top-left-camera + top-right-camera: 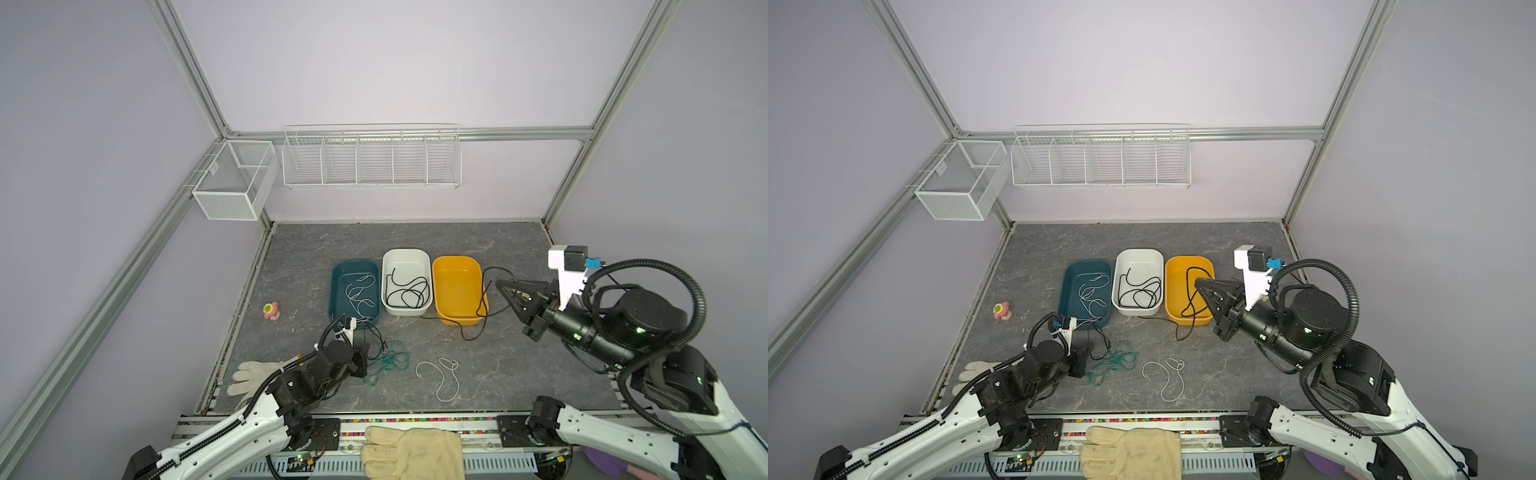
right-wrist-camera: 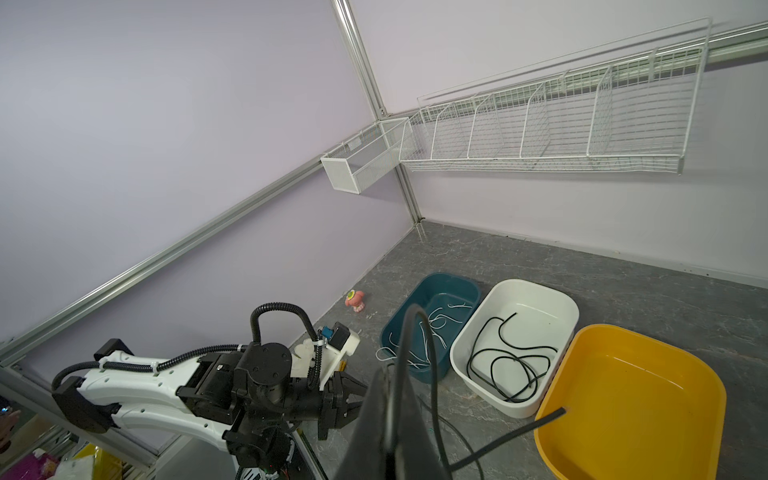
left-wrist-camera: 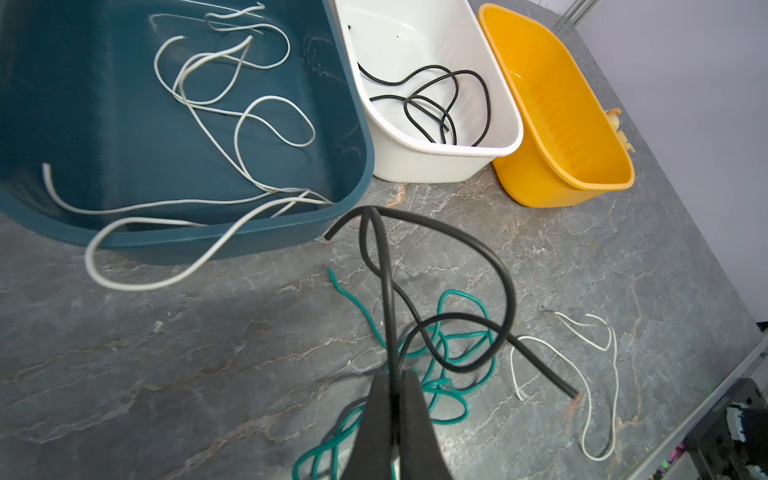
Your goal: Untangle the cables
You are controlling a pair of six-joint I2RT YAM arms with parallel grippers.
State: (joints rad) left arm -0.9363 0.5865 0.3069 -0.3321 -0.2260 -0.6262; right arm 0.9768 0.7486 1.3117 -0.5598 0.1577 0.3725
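Observation:
My left gripper (image 1: 365,355) (image 3: 392,374) is shut on a short black cable (image 3: 498,270) lifted over a teal-green cable (image 1: 388,361) (image 3: 457,295) lying tangled on the table. My right gripper (image 1: 496,283) (image 2: 392,374) hangs beside the yellow bin (image 1: 457,266), shut on another black cable (image 1: 483,305) (image 2: 519,432) that loops above the table. A white cable (image 1: 442,376) lies loose near the front. White cables (image 1: 359,295) lie in the teal bin (image 1: 334,291), one hanging over its rim. A black cable (image 1: 407,291) sits in the white bin (image 1: 405,254).
A small pink toy (image 1: 272,311) sits left of the bins. A white glove (image 1: 253,376) lies under the left arm, and a yellowish glove (image 1: 411,453) is on the front rail. Wire baskets (image 1: 372,160) (image 1: 235,178) hang on the back wall.

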